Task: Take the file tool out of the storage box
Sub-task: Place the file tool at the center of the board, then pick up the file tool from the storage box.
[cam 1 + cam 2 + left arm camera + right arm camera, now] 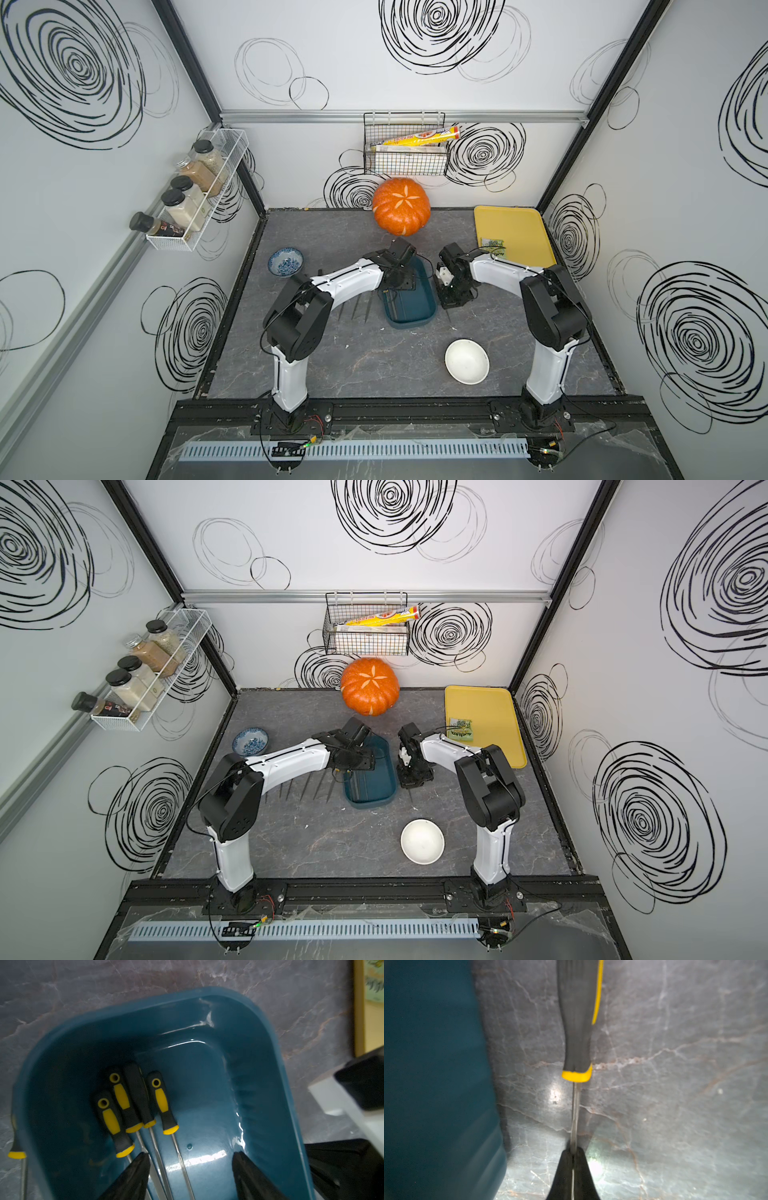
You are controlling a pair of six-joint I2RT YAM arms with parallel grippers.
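Storage box: the dark teal rectangular plastic storage box (415, 309) (370, 789), with rounded corners and low walls, stands on the grey marble-pattern tabletop (353, 353) between the two arms in both top views.
Box contents: four slim file tools (133, 1103) with black-and-yellow handles and thin metal shafts lie side by side on the box floor, with their handles close together.
Left gripper: the left gripper (190, 1155) hangs over the box interior with its black fingers (135, 1174) spread wide. The shafts of the boxed files run between them. Whether a finger touches a shaft cannot be told.
Right gripper: the right gripper (572, 1153) (451, 297) is just outside the box's right long wall. Its fingers are pressed together, pinching the metal shaft of a fifth file tool (578, 1022).
Held file: it is outside the box and parallel to the box wall (436, 1064), over the tabletop. Whether it rests on the surface cannot be told.
Loose files: several thin loose files (355, 309) lie on the tabletop just beside the box's left wall, partly under the left arm.
Surroundings: an orange ribbed pumpkin (401, 205) sits behind the box. A flat yellow plastic tray (511, 224) lies beyond the box on the right arm's side. A plain white bowl (466, 360) sits nearer the arm bases than the box. A blue patterned bowl (285, 262) stands well apart from the box on the left arm's side.
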